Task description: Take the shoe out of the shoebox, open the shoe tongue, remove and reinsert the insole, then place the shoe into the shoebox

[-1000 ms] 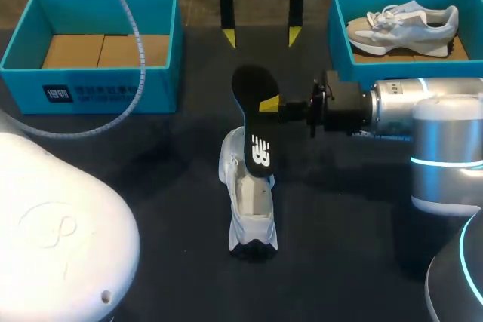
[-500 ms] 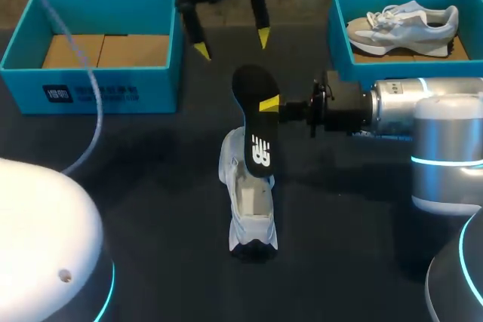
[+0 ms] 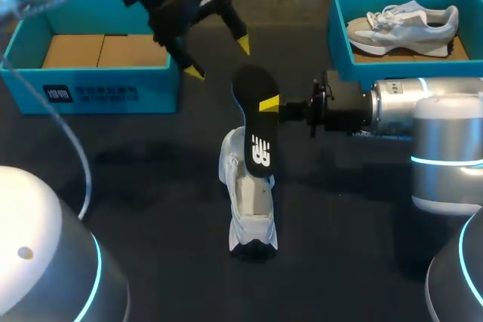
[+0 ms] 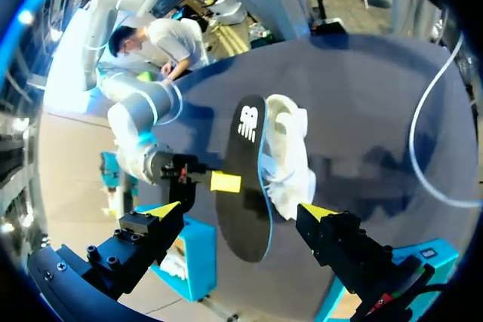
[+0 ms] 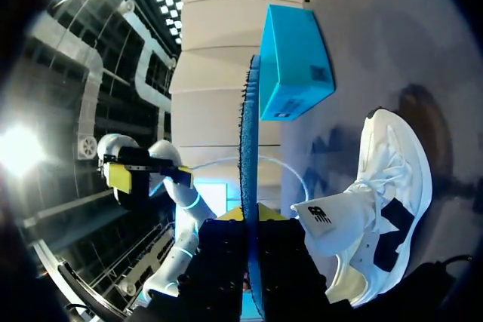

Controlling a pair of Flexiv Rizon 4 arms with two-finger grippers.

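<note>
A black insole (image 3: 255,122) is held flat over the table, its near end hanging clear above a white shoe (image 3: 247,201) that lies mid-table. My right gripper (image 3: 269,103) is shut on the insole's side, coming in from the right. In the right wrist view the insole (image 5: 249,133) runs edge-on out of that gripper (image 5: 250,213), with the shoe (image 5: 377,194) beside it. My left gripper (image 3: 219,59) hangs open and tilted behind the insole, near the left box. From its wrist view, the left gripper (image 4: 240,211) frames the insole (image 4: 245,179) and shoe (image 4: 290,156) without touching them.
A teal shoebox (image 3: 98,92) with cardboard inside stands at the back left. A second teal shoebox (image 3: 339,35) at the back right holds another white and grey shoe (image 3: 404,24). My right arm's silver body (image 3: 423,111) spans the right side.
My left gripper has swung from behind the insole toward the left box and tilted. The right gripper, insole and shoe have not moved.
</note>
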